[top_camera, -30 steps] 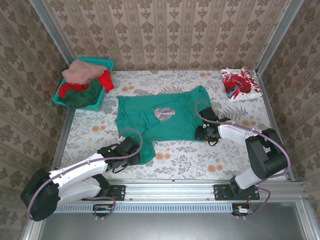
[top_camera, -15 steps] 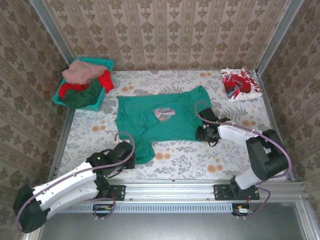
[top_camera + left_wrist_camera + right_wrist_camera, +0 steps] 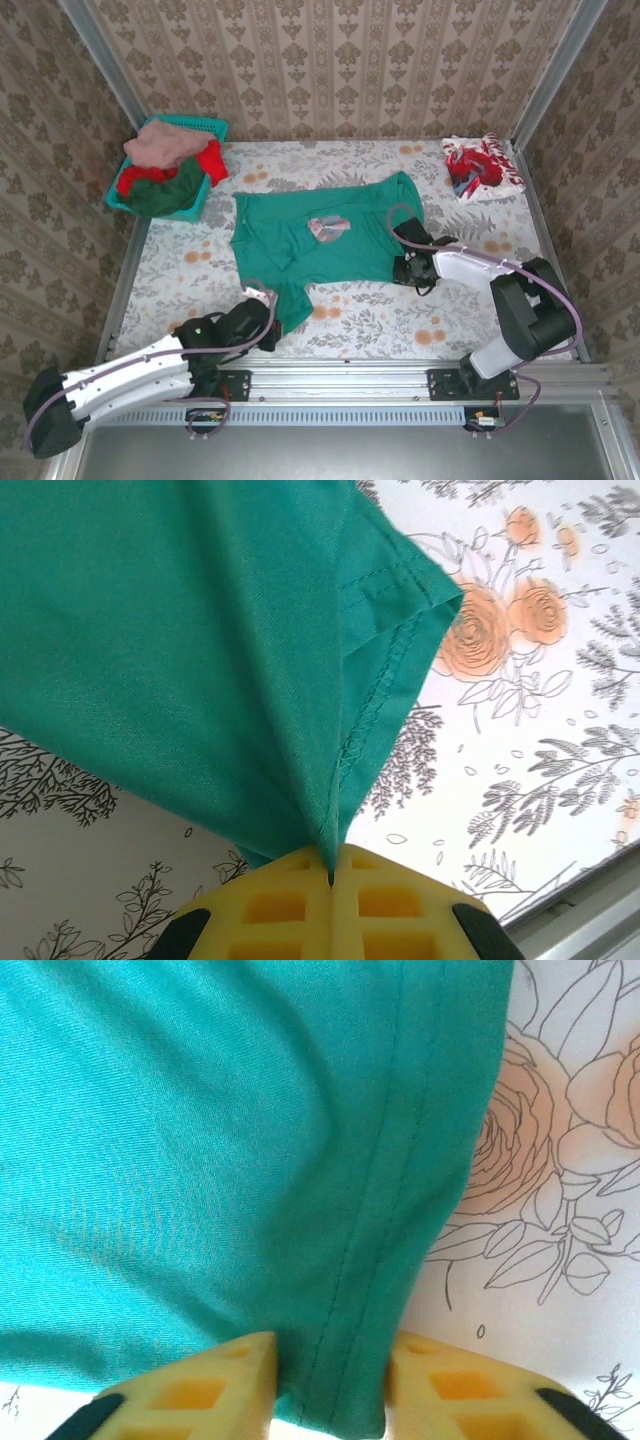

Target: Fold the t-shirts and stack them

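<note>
A teal-green t-shirt (image 3: 320, 250) with a pale pinkish chest print (image 3: 328, 227) lies spread on the flowered table. My left gripper (image 3: 268, 322) is at the shirt's near-left corner, and in the left wrist view it (image 3: 330, 868) is shut on a pinched fold of the teal cloth (image 3: 200, 630). My right gripper (image 3: 403, 268) sits at the shirt's near-right edge. In the right wrist view its yellow fingers (image 3: 200, 1385) stand apart with the stitched hem (image 3: 380, 1260) running between them. A folded red-and-white patterned shirt (image 3: 480, 168) lies at the back right.
A teal mesh basket (image 3: 208, 127) at the back left holds a salmon-pink shirt (image 3: 160, 142), a red one (image 3: 212, 160) and a dark green one (image 3: 165, 192). Metal rails border the table. Wallpapered walls close in on three sides.
My left arm has drawn back toward the near edge, pulling the shirt's near-left corner along with it. The right gripper has barely shifted.
</note>
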